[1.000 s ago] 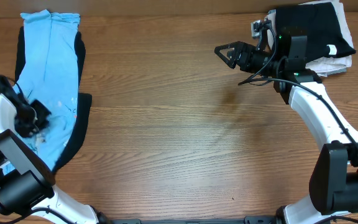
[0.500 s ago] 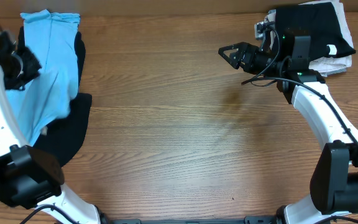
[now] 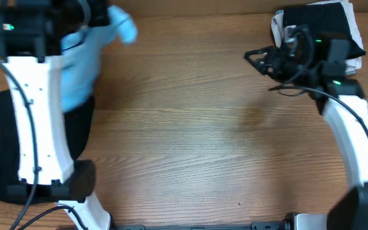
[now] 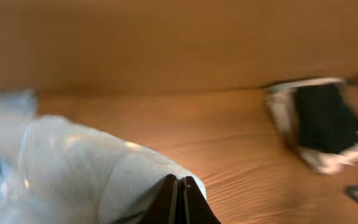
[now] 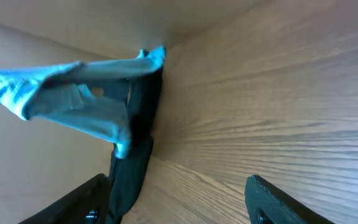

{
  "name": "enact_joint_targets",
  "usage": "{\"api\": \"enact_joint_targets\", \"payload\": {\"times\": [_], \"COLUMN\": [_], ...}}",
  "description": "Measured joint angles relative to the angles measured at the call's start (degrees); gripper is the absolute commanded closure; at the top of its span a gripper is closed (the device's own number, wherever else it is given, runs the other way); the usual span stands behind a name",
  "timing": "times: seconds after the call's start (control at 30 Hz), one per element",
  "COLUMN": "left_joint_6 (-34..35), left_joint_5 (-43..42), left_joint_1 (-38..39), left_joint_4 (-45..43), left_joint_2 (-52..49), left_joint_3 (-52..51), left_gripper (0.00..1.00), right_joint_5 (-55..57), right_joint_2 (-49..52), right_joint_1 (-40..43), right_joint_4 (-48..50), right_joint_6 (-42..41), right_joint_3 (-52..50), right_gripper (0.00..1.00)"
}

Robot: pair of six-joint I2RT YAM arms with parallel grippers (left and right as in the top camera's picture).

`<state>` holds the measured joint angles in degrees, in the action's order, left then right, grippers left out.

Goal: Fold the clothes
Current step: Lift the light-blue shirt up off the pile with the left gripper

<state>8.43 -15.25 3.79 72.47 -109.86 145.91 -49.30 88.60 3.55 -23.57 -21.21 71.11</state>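
Grasps light blue T-shirt [image 3: 82, 64], dangling above far-left surface [image 3: 184, 140], in clenched left gripper [image 4: 180, 196]; holds right gripper [image 3: 254, 63] spread, empty. Should carry it centreward, lower slowly, spread flat before folding.

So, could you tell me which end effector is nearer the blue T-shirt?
Left: the left end effector grips the blue T-shirt; the right end effector hangs open across the table.
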Motion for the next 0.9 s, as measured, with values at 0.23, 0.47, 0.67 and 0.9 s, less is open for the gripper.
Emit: {"api": "enact_joint_targets", "payload": {"times": [0.23, 0.47, 0.67, 0.9], "left_joint_6": [-0.04, 0.66, 1.2, 2.14], "left_joint_5": [-1.44, -1.75, -1.77, -1.77], "left_joint_1": [11.28, 12.72, 12.74, 12.74], "left_joint_4": [-9.6, -14.67, -15.34, -15.47], "left_joint_2": [0.0, 0.0, 0.0, 0.0], "left_joint_3": [2.23, 2.49, 2.54, 2.54], "left_gripper": [0.96, 0.96, 0.96, 0.96], "right_joint_5": [4.76, 11.1, 12.83, 13.2], "right_joint_2": [-6.05, -5.99, -5.97, -3.61], "right_joint_1": [0.76, 0.76, -1.31, -9.94], "right_joint_4": [-9.35, -18.71, -21.49, -21.09], "right_joint_6": [5.99, 14.6, 19.63, 21.55], "right_joint_3": [0.46, 0.46, 0.46, 0.46], "right_gripper": [0.19, 0.15, 0.13, 0.16]}}
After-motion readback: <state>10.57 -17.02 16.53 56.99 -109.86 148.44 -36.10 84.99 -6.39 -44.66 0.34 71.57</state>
